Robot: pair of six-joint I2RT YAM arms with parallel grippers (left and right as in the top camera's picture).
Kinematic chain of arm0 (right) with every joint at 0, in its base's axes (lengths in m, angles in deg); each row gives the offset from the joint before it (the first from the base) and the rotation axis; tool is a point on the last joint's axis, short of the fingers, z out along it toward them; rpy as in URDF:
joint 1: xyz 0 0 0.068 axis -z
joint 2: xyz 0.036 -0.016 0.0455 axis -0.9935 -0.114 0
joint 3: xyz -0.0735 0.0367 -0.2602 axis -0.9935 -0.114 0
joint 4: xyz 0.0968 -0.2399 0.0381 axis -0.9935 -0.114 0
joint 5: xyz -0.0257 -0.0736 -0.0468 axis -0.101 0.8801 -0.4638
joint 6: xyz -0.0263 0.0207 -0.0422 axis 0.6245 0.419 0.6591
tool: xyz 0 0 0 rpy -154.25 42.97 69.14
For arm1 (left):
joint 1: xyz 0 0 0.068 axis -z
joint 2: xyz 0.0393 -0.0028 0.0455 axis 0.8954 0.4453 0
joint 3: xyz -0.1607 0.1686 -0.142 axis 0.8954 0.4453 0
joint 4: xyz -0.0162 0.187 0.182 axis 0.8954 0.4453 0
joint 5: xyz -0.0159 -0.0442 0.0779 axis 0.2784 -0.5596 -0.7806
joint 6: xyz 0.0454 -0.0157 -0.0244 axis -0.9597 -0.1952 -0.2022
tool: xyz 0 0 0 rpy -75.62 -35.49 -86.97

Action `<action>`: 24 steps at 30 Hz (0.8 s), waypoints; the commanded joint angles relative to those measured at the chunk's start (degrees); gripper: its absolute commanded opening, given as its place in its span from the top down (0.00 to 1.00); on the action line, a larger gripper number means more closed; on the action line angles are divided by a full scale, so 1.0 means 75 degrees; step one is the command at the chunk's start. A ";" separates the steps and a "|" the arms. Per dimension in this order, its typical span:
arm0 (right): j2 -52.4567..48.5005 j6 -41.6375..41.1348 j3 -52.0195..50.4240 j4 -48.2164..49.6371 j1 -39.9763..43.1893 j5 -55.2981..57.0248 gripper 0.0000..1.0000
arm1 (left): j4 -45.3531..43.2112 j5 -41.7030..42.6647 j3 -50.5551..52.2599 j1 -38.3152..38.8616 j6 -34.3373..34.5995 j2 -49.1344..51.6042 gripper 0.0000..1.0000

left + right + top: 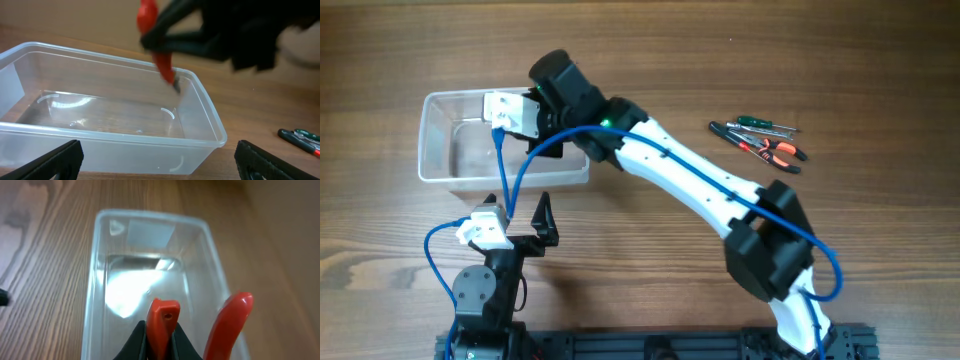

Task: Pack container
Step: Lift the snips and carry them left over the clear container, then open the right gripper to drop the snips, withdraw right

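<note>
The clear plastic container [450,150] stands at the back left of the table, with nothing lying inside; it also shows in the left wrist view [115,125] and the right wrist view [145,280]. My right gripper [535,112] hangs over the container's right end, shut on one handle of a red-handled hand tool [162,322]. The tool's other red handle [227,325] sticks out free. In the left wrist view the tool [160,60] points tip-down above the tub. My left gripper [520,215] is open and empty, just in front of the container.
Several hand tools [765,140], screwdrivers and orange-handled pliers, lie at the back right of the table; their ends show in the left wrist view [300,140]. The right arm [690,185] stretches diagonally across the middle.
</note>
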 commanded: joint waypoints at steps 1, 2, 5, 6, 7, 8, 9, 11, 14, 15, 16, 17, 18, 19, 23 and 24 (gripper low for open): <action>-0.0530 -0.1008 0.0041 0.0114 0.0023 0.0306 0.96 | 0.0006 -0.0020 0.0032 -0.0044 0.0067 -0.0009 0.00; -0.0632 -0.1154 0.0041 0.0137 0.0026 0.0373 0.96 | 0.0006 -0.0020 0.0032 -0.0044 0.0067 -0.0009 0.00; -0.0772 -0.1734 0.0041 0.0274 0.0026 0.1049 0.96 | 0.0006 -0.0020 0.0032 -0.0044 0.0067 -0.0009 0.00; -0.0799 -0.1894 0.0041 0.0312 0.0026 0.1291 0.96 | 0.0006 -0.0020 0.0032 -0.0044 0.0067 -0.0009 0.00; -0.0831 -0.1915 0.0041 0.0344 0.0026 0.1419 0.96 | 0.0006 -0.0020 0.0032 -0.0044 0.0067 -0.0009 0.00; -0.0833 -0.1909 0.0041 0.0358 0.0026 0.1457 0.95 | 0.0006 -0.0020 0.0032 -0.0044 0.0067 -0.0009 0.00; -0.0845 -0.1912 0.0041 0.0376 0.0026 0.1448 0.95 | 0.0006 -0.0020 0.0032 -0.0044 0.0067 -0.0009 0.00; -0.0854 -0.1912 0.0041 0.0382 0.0026 0.1445 0.83 | 0.0006 -0.0020 0.0032 -0.0044 0.0067 -0.0009 0.00; -0.0842 -0.2055 0.0047 0.0399 0.0015 0.1443 0.57 | 0.0006 -0.0020 0.0032 -0.0044 0.0067 -0.0009 0.00; -0.0796 -0.2060 0.0047 0.0423 0.0012 0.1443 0.52 | 0.0003 -0.0020 0.0032 -0.0044 0.0067 -0.0009 0.00; -0.0711 -0.2055 0.0047 0.0440 0.0012 0.1445 0.50 | 0.0006 -0.0020 0.0032 -0.0044 0.0067 -0.0009 0.00; -0.0644 -0.2055 0.0047 0.0446 0.0015 0.1445 0.47 | 0.0006 -0.0020 0.0032 -0.0044 0.0067 -0.0009 0.00; -0.0516 -0.2055 0.0055 0.0434 0.0012 0.1448 0.46 | 0.0006 -0.0020 0.0032 -0.0044 0.0067 -0.0009 0.00; -0.0364 -0.2055 0.0061 0.0402 0.0015 0.1454 0.46 | 0.0006 -0.0020 0.0032 -0.0044 0.0067 -0.0009 0.00; 0.0653 -0.2229 0.0061 -0.0108 0.0175 0.2107 0.46 | 0.0006 -0.0020 0.0032 -0.0044 0.0067 -0.0009 0.00; 0.0970 -0.2340 0.0061 -0.0347 0.0265 0.2489 0.44 | 0.0006 -0.0020 0.0032 -0.0044 0.0067 -0.0009 0.00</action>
